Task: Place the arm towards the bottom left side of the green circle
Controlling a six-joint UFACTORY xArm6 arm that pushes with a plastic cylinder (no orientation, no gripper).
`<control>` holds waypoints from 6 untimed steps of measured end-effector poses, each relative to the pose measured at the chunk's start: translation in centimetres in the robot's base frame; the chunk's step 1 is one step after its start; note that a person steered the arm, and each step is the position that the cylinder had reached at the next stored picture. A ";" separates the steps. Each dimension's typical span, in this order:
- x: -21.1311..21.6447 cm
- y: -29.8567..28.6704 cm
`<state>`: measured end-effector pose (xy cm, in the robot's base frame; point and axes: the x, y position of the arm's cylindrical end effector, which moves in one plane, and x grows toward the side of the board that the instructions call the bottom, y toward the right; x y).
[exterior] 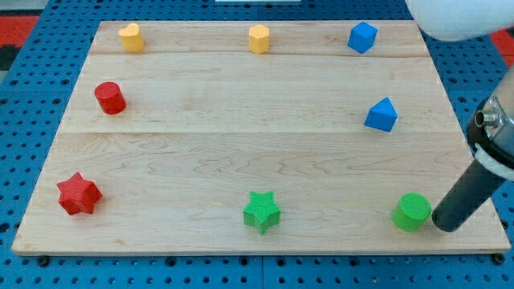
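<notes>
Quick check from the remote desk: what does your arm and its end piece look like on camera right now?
My arm ends in a straight, dark, matte rod, round in section; my tip is a blunt, flat end. Above the rod sits a grey metallic collar over a black ring. A smooth white rounded housing shows at the view's top right. No cables or markings are visible.

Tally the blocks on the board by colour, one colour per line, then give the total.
Yellow: 2, heart and hexagon
Blue: 2, cube and wedge-like block
Red: 2, cylinder and star
Green: 2, star and circle
Total: 8
</notes>
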<state>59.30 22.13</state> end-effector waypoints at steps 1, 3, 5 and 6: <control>0.0 -0.2; -2.2 -5.6; 0.4 -3.6; 1.4 -5.0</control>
<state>60.70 17.17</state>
